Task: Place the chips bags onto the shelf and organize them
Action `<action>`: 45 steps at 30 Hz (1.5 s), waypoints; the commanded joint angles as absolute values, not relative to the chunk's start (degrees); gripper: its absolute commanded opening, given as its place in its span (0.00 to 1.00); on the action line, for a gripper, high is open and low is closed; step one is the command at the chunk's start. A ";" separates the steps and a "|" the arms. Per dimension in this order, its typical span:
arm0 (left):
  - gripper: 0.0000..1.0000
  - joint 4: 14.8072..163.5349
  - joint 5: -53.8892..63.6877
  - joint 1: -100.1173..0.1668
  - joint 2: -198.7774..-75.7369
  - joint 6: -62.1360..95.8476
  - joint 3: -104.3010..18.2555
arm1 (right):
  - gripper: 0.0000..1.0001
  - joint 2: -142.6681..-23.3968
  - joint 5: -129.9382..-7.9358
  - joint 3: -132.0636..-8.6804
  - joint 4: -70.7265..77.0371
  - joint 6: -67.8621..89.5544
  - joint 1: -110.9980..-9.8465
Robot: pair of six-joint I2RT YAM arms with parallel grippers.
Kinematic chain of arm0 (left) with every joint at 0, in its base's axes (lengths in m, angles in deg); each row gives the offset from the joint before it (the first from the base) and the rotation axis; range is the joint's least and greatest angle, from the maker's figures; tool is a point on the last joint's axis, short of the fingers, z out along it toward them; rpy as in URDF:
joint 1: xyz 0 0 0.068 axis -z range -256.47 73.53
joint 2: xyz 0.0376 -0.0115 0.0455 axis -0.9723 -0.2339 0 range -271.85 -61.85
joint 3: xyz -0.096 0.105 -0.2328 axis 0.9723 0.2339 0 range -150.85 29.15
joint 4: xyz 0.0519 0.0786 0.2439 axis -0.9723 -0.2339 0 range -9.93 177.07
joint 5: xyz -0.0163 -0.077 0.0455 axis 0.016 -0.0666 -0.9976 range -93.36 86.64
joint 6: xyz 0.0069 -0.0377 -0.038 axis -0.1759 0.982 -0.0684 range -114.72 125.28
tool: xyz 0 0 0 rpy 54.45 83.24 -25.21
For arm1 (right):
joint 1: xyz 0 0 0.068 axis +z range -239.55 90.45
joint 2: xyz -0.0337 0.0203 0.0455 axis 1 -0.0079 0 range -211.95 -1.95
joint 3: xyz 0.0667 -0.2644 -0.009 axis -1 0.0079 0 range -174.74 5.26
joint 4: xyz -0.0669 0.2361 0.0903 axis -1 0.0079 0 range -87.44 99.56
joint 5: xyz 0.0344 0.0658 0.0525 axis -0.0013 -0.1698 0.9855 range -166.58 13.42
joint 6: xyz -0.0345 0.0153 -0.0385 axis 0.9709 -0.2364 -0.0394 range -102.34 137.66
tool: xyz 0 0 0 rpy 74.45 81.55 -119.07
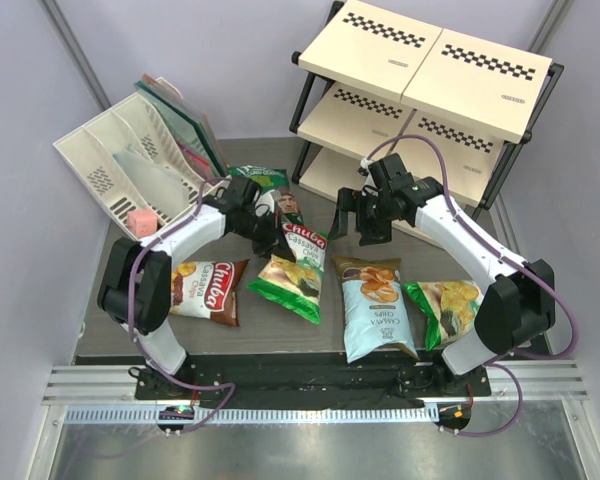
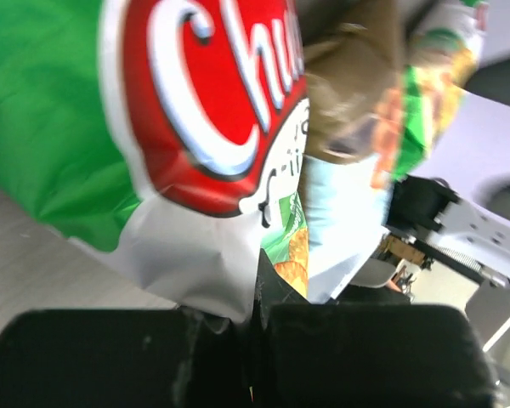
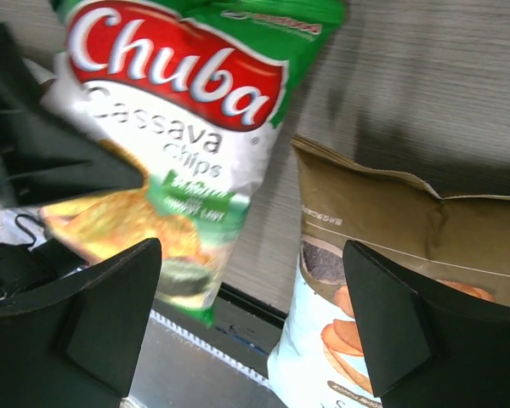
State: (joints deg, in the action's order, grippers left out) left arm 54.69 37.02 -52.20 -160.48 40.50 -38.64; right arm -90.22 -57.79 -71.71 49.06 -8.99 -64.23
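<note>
Pick-up step: left gripper [image 1: 267, 225] is clamped on the green Chuba bag [image 1: 294, 268], which hangs just below it. Right gripper [image 1: 360, 222] is wide open, empty. Next, I'd guess, swing the bag to the shelf [image 1: 365, 60] ahead-right.

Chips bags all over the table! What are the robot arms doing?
The left gripper is shut on the edge of a green-and-white bag. The right gripper hangs open near the light blue bag. The brown bag and another green bag lie flat. No bag shows on the shelf yet.
</note>
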 commanded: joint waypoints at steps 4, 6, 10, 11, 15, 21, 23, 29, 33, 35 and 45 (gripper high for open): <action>0.00 50.59 44.89 -49.32 -153.61 37.89 -47.05 | 0.94 -88.53 -61.81 -74.10 48.44 -11.69 -67.40; 0.00 51.20 45.15 -49.23 -152.21 38.06 -48.63 | 0.94 -88.35 -61.37 -74.45 48.26 -12.04 -68.71; 0.00 55.59 46.03 -49.32 -151.59 42.87 -50.74 | 0.95 -87.82 -59.80 -74.72 47.21 -12.57 -69.95; 0.00 58.30 46.12 -49.40 -151.41 44.02 -51.01 | 0.95 -87.21 -59.79 -74.72 46.86 -12.83 -70.04; 0.00 60.97 43.51 -49.58 -152.46 47.02 -52.24 | 0.95 -84.93 -59.53 -74.63 45.19 -14.50 -70.82; 0.00 70.08 36.46 -54.84 -149.32 58.43 -47.95 | 0.95 -81.14 -58.56 -76.12 42.90 -18.72 -71.79; 0.00 73.87 31.46 -56.34 -147.90 64.74 -45.04 | 0.94 -81.14 -58.56 -78.05 42.99 -19.95 -71.71; 0.00 75.81 16.01 -57.05 -144.29 69.61 -46.26 | 0.91 -87.02 -54.52 -86.21 45.27 -24.52 -71.62; 0.00 75.03 8.70 -56.96 -146.05 71.10 -51.18 | 0.93 -90.89 -53.64 -90.27 43.44 -26.72 -69.16; 0.00 75.11 5.62 -56.53 -145.53 72.51 -51.71 | 0.94 -94.84 -52.67 -93.94 43.17 -28.03 -67.24; 0.00 75.64 -4.84 -56.00 -142.63 72.77 -50.92 | 0.95 -103.90 -49.16 -102.58 44.31 -33.83 -63.27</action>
State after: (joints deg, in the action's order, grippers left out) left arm 70.73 1.54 -56.49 -145.92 71.34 -49.68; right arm -103.86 -53.20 -98.11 44.95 -29.34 -63.24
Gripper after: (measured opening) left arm 0.006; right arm 0.949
